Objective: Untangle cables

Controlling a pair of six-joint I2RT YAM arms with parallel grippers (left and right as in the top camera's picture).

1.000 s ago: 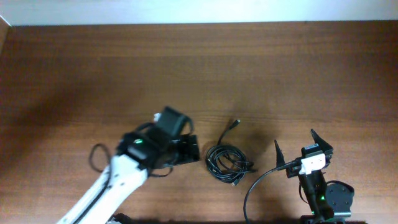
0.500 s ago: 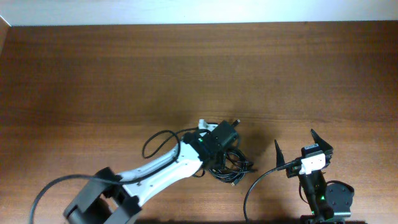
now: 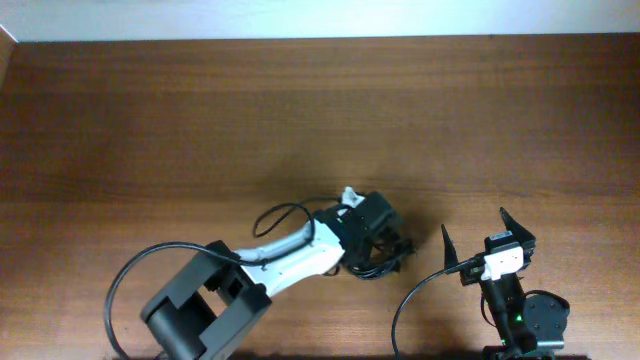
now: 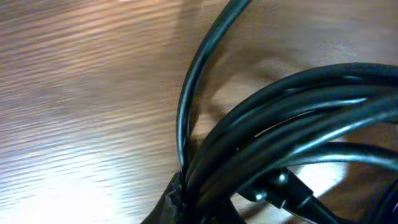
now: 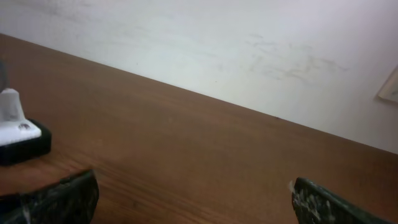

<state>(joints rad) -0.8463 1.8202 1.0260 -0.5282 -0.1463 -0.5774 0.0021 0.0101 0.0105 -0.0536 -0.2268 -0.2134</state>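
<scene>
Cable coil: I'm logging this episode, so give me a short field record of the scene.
thin black cables: bundled in one coil on the brown wooden table
left end effector: down at the coil; closed on the cables
right end effector: open, empty, apart from the coil
untangled: not yet

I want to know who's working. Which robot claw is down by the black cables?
The left claw, reaching over onto the coiled cables. The right claw sits apart from them, open and empty.
</scene>
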